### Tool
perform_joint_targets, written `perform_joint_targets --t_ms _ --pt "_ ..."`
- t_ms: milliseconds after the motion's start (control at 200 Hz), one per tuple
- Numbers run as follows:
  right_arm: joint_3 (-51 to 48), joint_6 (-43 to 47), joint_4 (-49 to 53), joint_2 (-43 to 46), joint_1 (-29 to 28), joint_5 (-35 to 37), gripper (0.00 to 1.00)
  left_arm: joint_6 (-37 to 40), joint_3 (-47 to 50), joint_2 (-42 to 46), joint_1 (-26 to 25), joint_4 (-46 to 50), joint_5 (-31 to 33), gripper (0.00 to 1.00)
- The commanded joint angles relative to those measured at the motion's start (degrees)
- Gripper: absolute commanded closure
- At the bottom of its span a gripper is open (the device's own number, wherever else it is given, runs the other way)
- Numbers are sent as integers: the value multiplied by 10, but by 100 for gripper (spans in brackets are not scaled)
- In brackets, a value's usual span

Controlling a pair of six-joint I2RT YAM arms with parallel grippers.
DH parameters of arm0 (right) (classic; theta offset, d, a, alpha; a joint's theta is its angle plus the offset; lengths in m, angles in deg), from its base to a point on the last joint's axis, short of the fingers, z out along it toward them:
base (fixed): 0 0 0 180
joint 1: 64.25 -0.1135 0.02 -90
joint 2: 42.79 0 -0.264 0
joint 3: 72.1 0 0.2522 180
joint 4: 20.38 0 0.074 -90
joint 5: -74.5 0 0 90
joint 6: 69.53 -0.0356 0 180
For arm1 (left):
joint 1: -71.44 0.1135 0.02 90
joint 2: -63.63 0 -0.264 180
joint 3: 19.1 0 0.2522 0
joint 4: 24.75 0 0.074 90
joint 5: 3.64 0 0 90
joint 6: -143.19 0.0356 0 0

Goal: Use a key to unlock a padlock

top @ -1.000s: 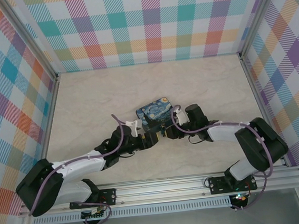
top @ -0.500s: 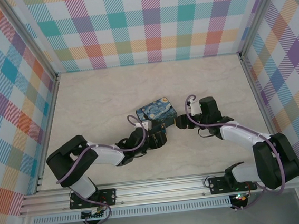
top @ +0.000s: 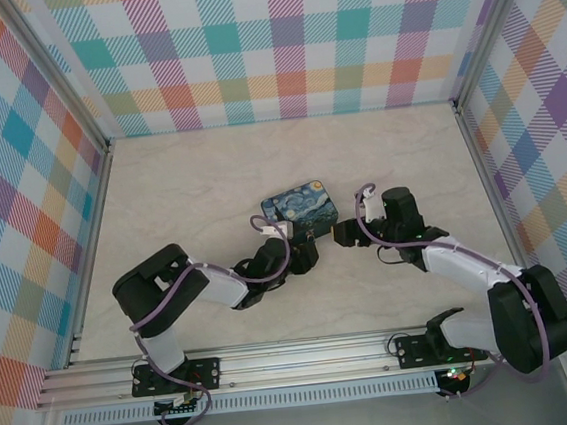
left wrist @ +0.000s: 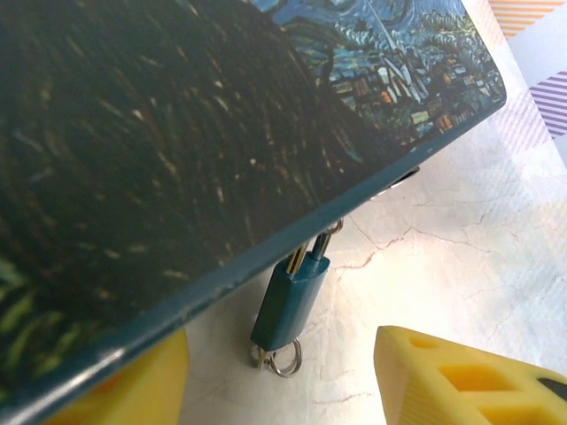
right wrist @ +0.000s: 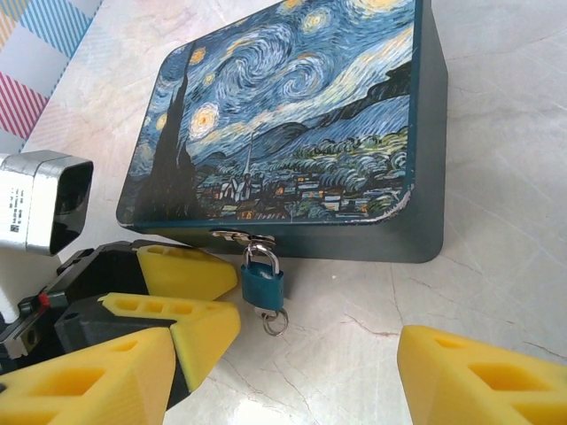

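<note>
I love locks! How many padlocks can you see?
1. A small blue-green padlock hangs from the latch on the front edge of the starry-painting box. Another could be hidden behind the box.

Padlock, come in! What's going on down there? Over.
Left tool open, beside padlock. Right tool open, empty. Padlock hangs shut on box hasp. Key not made out.

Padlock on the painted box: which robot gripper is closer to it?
Left. The left gripper sits right beside the padlock, its fingers close alongside it; the right gripper hangs farther back, facing it.
</note>
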Motion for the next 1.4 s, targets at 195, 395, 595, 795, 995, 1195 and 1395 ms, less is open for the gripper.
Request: perform_joint_targets --t_ms 195,395,595,795,995,1195,1395 --pt "-14 7 -24 6 3 -10 32 4 -33 -55 -4 -57 12 48" --pt "-22 7 -32 7 3 -13 32 -7 -48 -74 -2 -59 9 57" --pt "-26 16 -22 12 5 -21 31 -19 -51 -74 0 -53 17 74" --pt "-36 37 -21 26 5 -13 30 -33 -54 -59 1 -34 26 91" --pt "-49 91 -31 50 -6 3 29 -66 -58 -10 5 20 31 100" --pt "-84 189 -104 92 -86 93 27 -144 -56 71 36 116 -2 100" --pt "-91 314 -165 88 -196 221 30 -225 -40 118 64 124 -58 100"
